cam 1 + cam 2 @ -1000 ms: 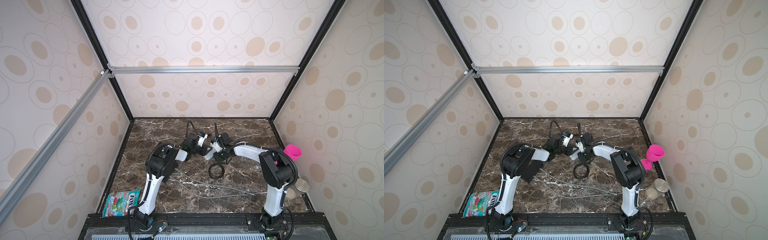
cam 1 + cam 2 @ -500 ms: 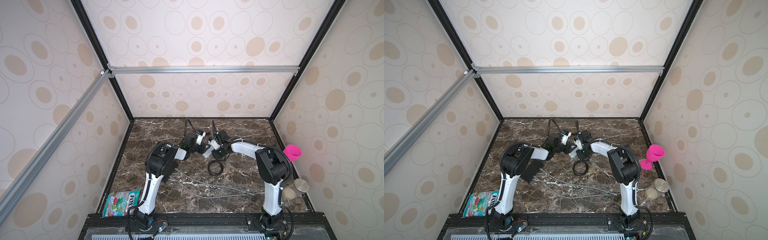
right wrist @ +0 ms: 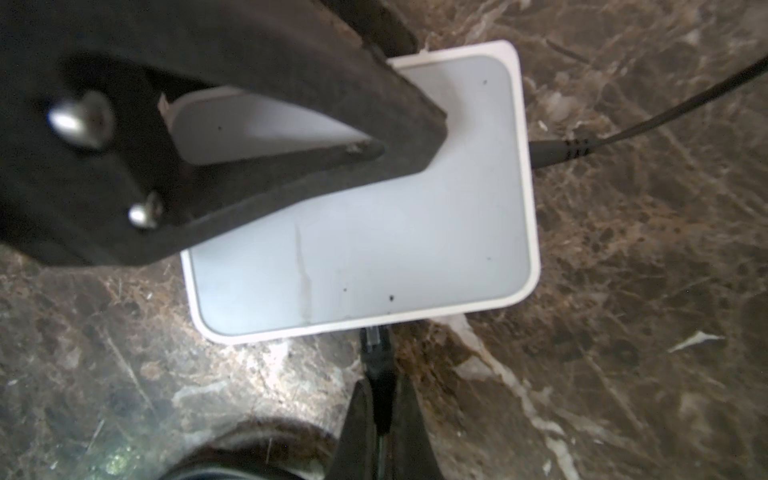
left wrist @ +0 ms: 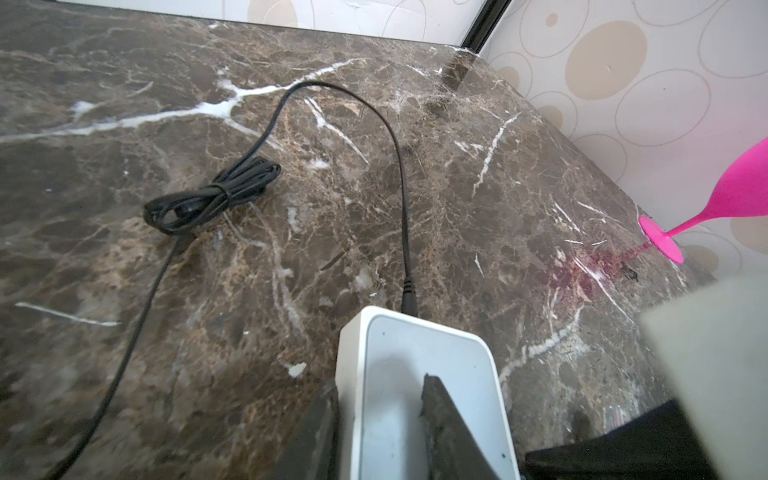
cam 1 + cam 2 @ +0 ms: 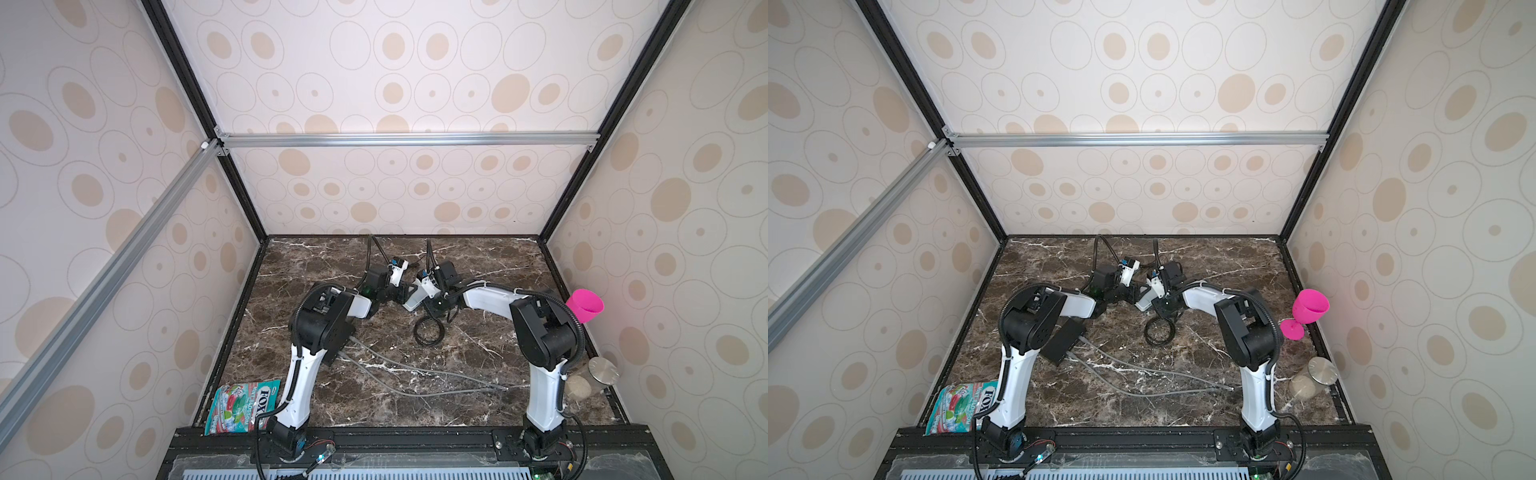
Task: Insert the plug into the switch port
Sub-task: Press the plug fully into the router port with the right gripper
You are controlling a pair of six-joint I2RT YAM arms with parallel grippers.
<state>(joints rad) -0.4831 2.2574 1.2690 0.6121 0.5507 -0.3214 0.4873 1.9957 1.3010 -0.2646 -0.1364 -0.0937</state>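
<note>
**Plug tip at the switch's edge, both jaws engaged**

The right jaws are closed on the plug [image 3: 376, 353]. They pinch its black boot where the cable begins, so the clear tip sticks out just ahead of them and meets the near edge of the switch [image 3: 374, 232]. Whether the tip has entered the port cannot be told, because the port is hidden under the white rim.

The left jaws grip the far end of the switch, one jaw across its top face and the other at its edge, steadying it on the bench [image 3: 623, 291]. A power lead [image 3: 582, 147] is plugged into one side of the switch, clear of both pairs of jaws.

The plug looks small, light and hard, and any thin latch on it would likely bend or snap if forced in at an angle. The cable behind it is limp and gives no push, so the hold belongs on the stiff boot, close behind the tip.

The switch is probably a light box with a smooth shell. It would likely slide on the polished bench under the push, so it wants a firm hold across its flat faces, away from the port side.
</note>
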